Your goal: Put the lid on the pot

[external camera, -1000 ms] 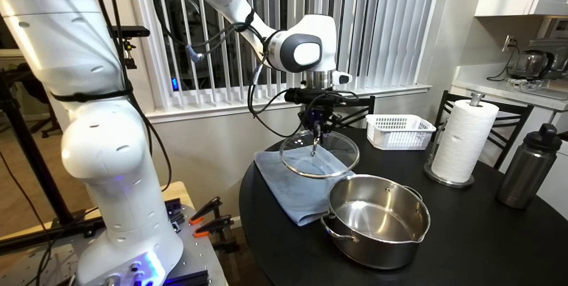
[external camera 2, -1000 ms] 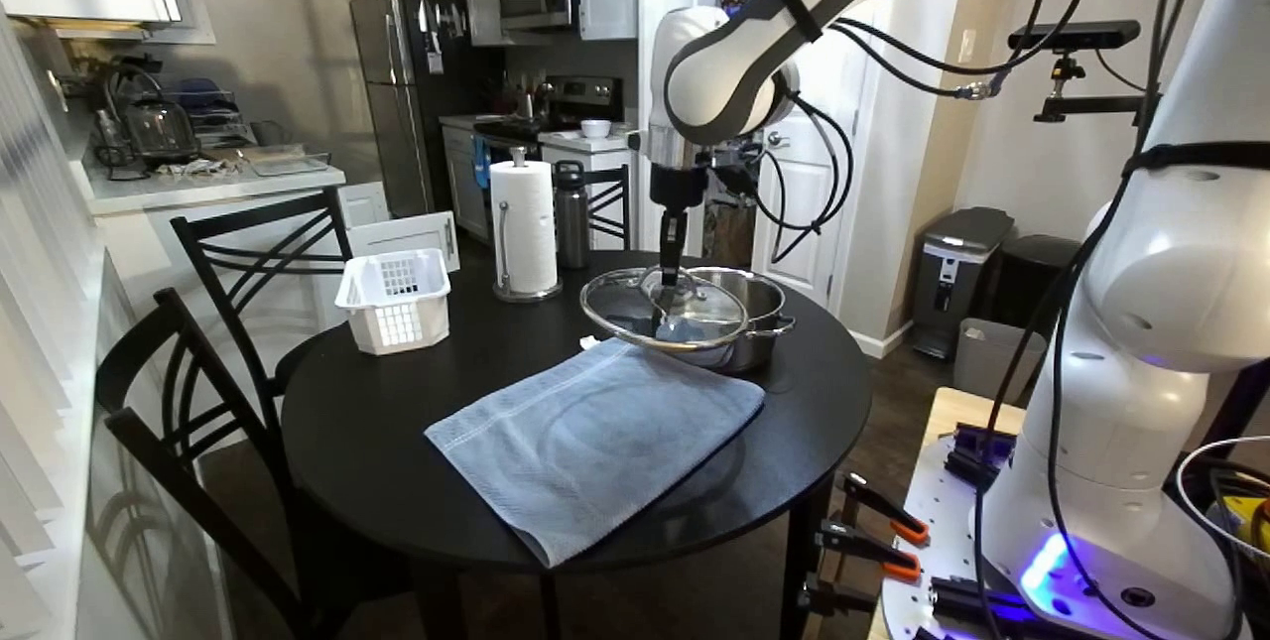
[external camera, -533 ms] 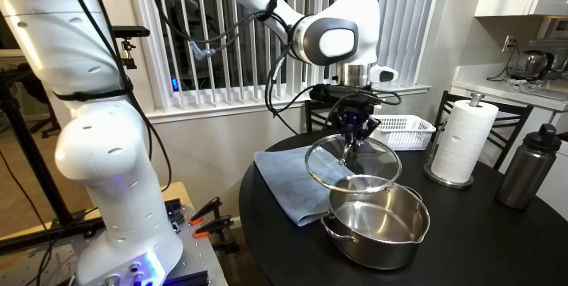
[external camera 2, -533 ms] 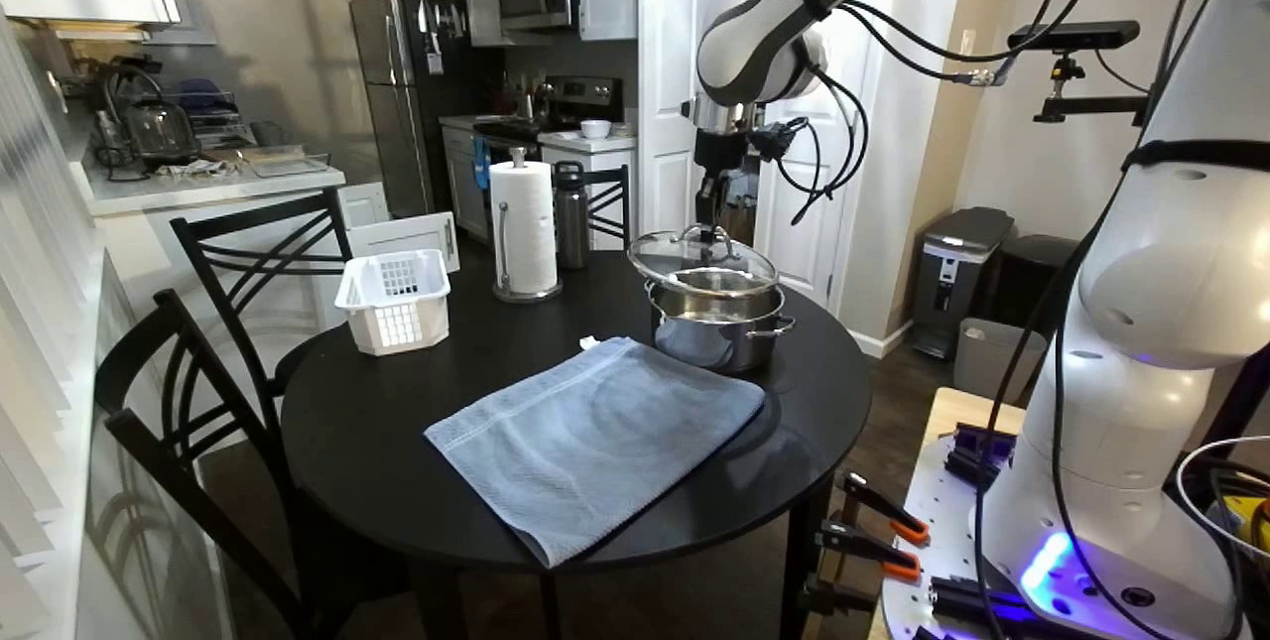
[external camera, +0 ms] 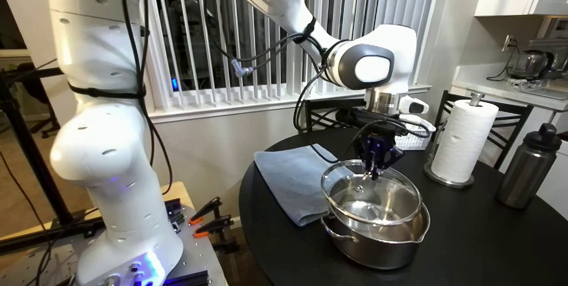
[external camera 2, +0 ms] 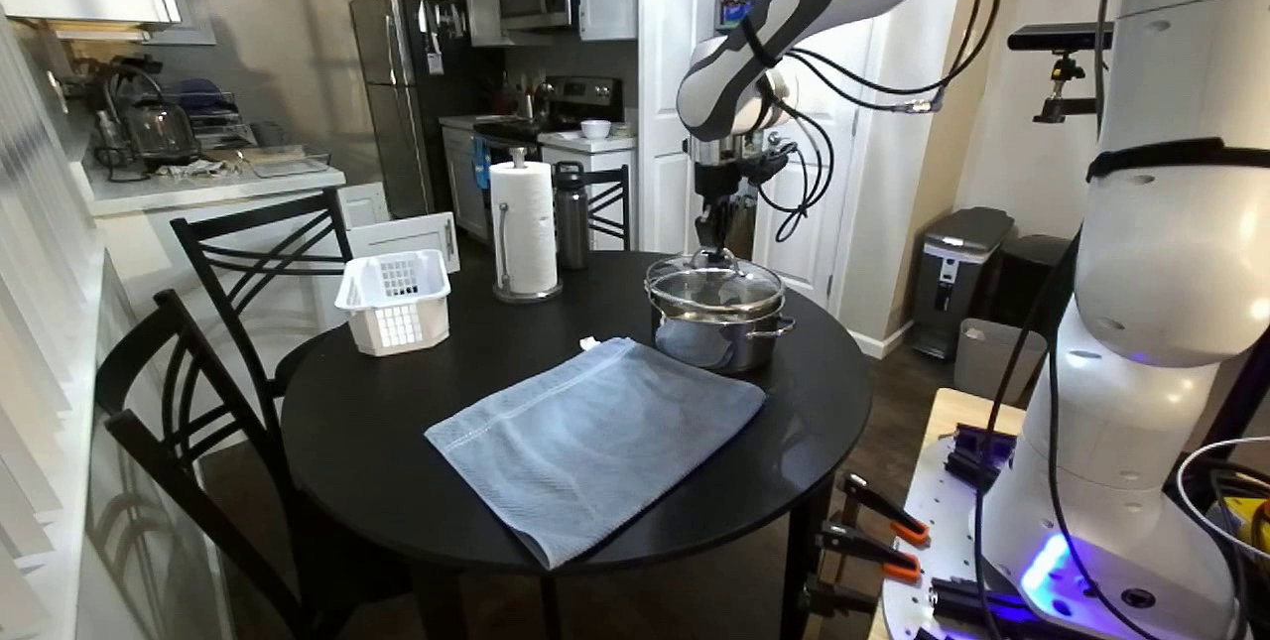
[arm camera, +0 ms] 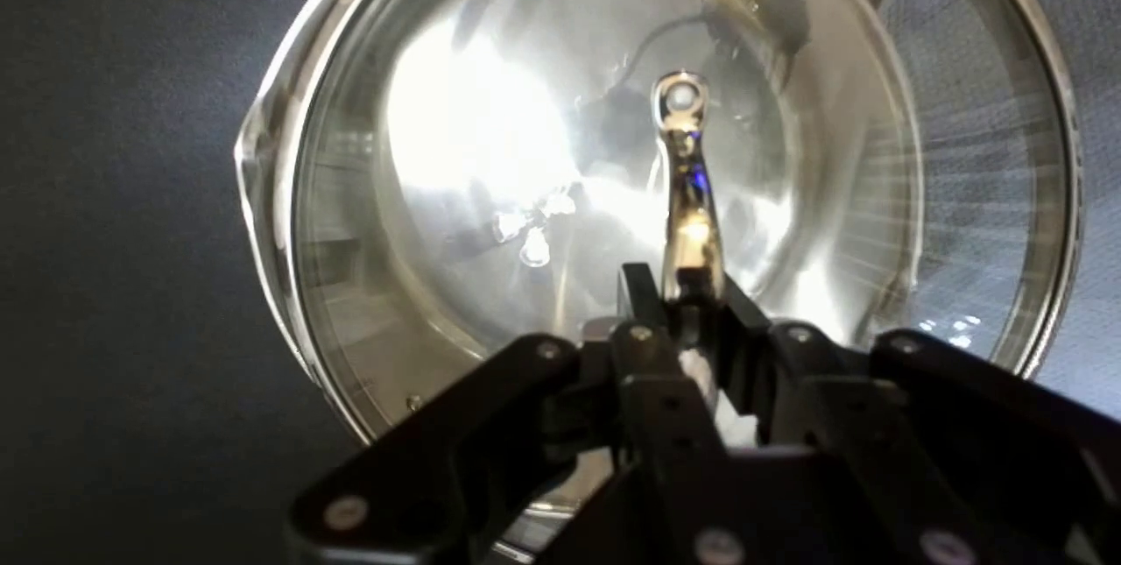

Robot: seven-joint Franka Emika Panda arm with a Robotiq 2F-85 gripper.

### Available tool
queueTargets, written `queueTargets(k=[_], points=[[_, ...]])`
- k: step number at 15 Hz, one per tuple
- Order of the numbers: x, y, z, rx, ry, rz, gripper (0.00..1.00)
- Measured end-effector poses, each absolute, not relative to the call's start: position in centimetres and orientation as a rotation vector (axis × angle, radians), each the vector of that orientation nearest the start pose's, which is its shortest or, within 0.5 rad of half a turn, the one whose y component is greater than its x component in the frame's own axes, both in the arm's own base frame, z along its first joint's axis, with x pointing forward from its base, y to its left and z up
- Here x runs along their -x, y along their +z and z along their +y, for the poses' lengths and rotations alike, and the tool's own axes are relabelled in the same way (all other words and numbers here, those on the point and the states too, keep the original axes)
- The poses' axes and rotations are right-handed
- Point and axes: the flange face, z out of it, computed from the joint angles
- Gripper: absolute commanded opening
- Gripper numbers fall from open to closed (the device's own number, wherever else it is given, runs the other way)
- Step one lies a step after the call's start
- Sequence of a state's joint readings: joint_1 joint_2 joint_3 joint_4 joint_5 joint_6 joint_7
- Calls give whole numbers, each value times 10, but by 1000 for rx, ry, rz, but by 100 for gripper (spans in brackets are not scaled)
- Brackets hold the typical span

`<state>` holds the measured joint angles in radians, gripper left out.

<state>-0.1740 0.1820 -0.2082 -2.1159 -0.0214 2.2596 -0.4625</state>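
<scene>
The lid (external camera: pixel 377 199) is round clear glass with a metal rim and a metal arched handle (arm camera: pixel 687 188). My gripper (external camera: pixel 371 174) is shut on this handle, as the wrist view (arm camera: pixel 690 289) also shows. The lid hangs over the shiny steel pot (external camera: pixel 377 250), slightly off centre. In an exterior view the pot's spout side shows past the lid. In an exterior view the lid (external camera 2: pixel 714 291) sits just above the pot (external camera 2: pixel 729 350); whether they touch I cannot tell. In the wrist view the lid reaches past the pot on the cloth side, and the pot's spout (arm camera: pixel 250 140) sticks out left.
A blue-grey cloth (external camera 2: pixel 595 442) lies flat beside the pot on the round black table (external camera 2: pixel 367 461). A white basket (external camera 2: pixel 397 308), a paper towel roll (external camera: pixel 463 142) and a dark metal bottle (external camera: pixel 528 170) stand around it. The pot's side handle (external camera: pixel 337 233) sticks out.
My gripper has carried the lid from above the cloth to over the pot, and has lowered it in the last half second. The pot and cloth have not moved.
</scene>
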Motion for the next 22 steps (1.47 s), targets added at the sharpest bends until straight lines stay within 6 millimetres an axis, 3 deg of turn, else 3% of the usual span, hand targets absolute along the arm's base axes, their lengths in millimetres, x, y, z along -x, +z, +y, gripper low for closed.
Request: queueTargets(k=[4, 10, 22], points=[[-538, 312, -227, 3173, 141, -105, 4], [-542, 304, -251, 3171, 176, -51, 4], [-560, 303, -215, 3156, 164, -152, 4]])
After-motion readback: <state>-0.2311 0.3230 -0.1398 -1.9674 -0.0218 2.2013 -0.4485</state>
